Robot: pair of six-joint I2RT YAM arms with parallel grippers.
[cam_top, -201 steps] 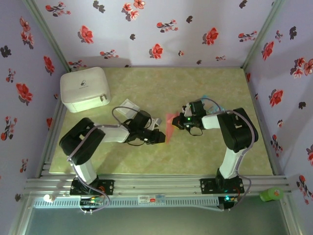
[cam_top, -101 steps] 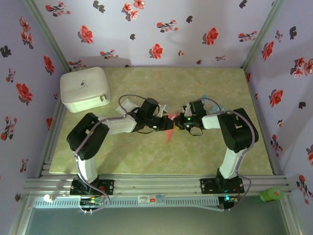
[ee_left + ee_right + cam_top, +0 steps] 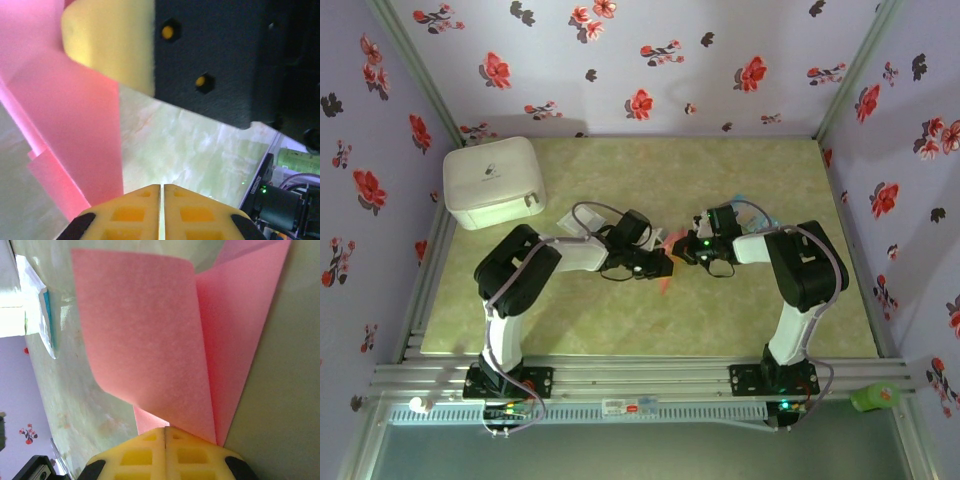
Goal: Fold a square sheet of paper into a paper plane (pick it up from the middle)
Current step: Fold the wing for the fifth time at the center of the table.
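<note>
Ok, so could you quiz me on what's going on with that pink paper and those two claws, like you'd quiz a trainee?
1. True or false: the pink paper is a flat, unfolded sheet.
2. What sits at the far left corner of the table? A) white box B) red cup C) stack of books
3. Fill in: the right claw is shut on the ____.
Key: 1 false, it shows folds; 2 A; 3 pink paper.
</note>
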